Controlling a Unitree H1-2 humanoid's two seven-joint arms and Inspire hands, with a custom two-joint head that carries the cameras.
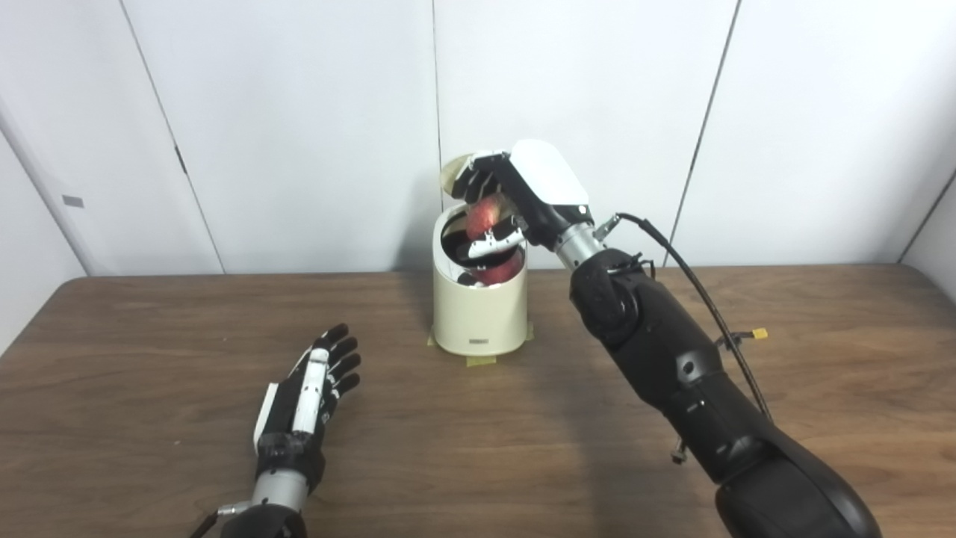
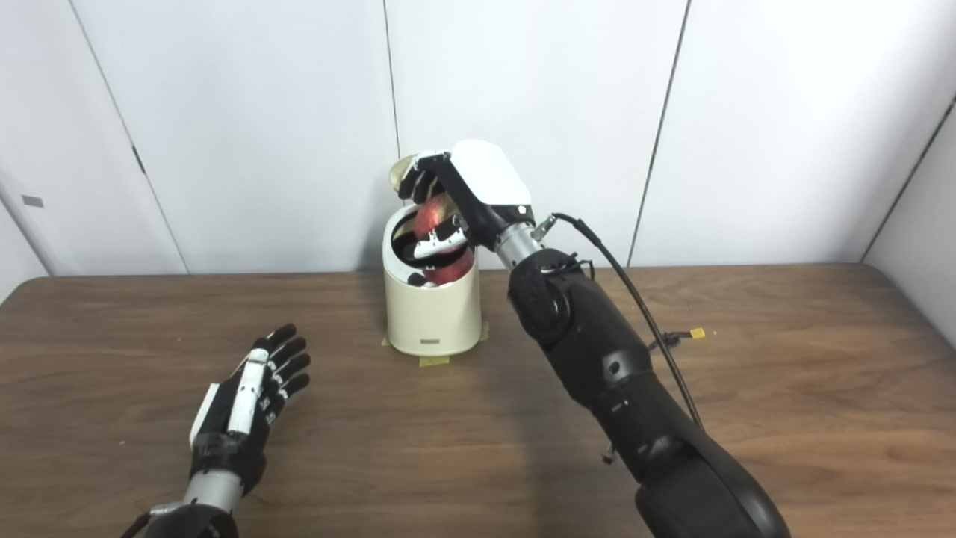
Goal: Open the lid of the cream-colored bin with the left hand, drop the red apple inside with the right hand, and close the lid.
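The cream-colored bin (image 1: 478,314) stands at the back middle of the table, its lid (image 1: 450,172) tipped up behind the opening. Just above the bin's open mouth, my right hand (image 1: 523,196) is shut on the red apple (image 1: 483,215), fingers wrapped over it. More red shows lower inside the rim; I cannot tell whether it is a reflection. My left hand (image 1: 314,385) is held open above the table, front left of the bin, well apart from it, fingers stretched and holding nothing.
Yellow tape (image 1: 478,361) marks the bin's base. A black cable with a yellow connector (image 1: 759,333) hangs off my right forearm over the table. White wall panels (image 1: 299,134) stand close behind the bin. The brown tabletop (image 1: 478,448) stretches wide on both sides.
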